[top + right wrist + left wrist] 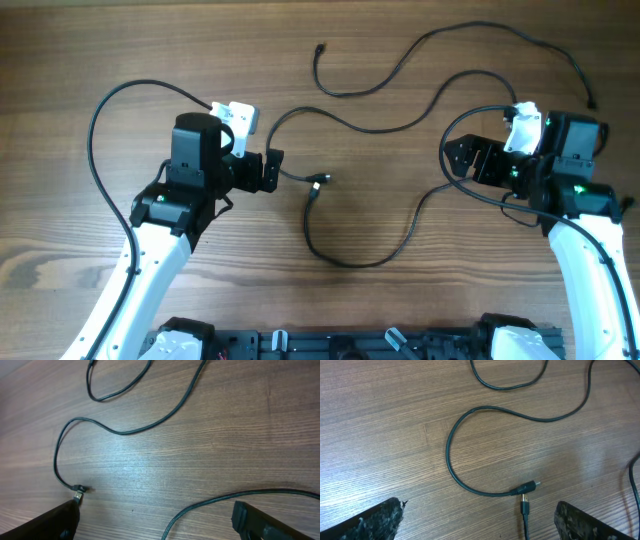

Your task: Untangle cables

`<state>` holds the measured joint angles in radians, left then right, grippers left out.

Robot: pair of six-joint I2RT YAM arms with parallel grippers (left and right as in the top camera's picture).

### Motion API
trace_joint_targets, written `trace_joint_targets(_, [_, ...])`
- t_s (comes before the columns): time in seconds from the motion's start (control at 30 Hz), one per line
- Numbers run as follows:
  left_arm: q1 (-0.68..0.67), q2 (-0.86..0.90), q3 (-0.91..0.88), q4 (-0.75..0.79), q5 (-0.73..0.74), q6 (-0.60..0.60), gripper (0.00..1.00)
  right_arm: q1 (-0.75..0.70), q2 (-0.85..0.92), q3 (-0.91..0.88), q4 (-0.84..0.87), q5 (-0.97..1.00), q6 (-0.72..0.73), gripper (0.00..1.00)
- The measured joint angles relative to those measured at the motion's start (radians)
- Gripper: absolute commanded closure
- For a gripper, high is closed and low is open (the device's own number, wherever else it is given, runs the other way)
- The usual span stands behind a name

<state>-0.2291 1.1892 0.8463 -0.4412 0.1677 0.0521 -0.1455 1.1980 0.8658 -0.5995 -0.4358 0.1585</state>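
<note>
Three thin black cables lie on the wooden table. One (400, 60) runs from a plug tip at the top middle, arches over and ends at the far right. A second (380, 129) snakes from the right arm to a plug tip (325, 180) at the centre. A third (345, 262) loops below, and its silvery tip (524, 503) touches that plug (532, 485). My left gripper (272, 172) is open and empty just left of the two tips, its fingers (477, 510) wide apart. My right gripper (458, 160) is open and empty, with the third cable (225, 497) lying on the table well below its fingers (155, 510).
The wooden table (120, 40) fills the view. Thicker black arm cables (95, 130) (450, 125) arc beside the left arm and by the right arm. A dark base rail (330, 345) runs along the front edge.
</note>
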Motion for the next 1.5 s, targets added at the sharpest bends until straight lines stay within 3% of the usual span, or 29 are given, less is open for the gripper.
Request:
trace_joint_targets(1.23, [0.0, -0.001, 0.0, -0.025, 0.0, 0.0, 0.0, 0.0, 0.001, 0.0, 0.002, 0.003, 0.021, 0.0])
trace_joint_targets(1.43, [0.0, -0.069, -0.001, -0.036, -0.014, 0.003, 0.0, 0.0, 0.001, 0.0, 0.002, 0.003, 0.021, 0.0])
trace_joint_targets(1.5, [0.0, -0.126, -0.023, 0.038, -0.014, 0.002, 0.0, 0.0, 0.001, 0.0, 0.002, 0.003, 0.021, 0.0])
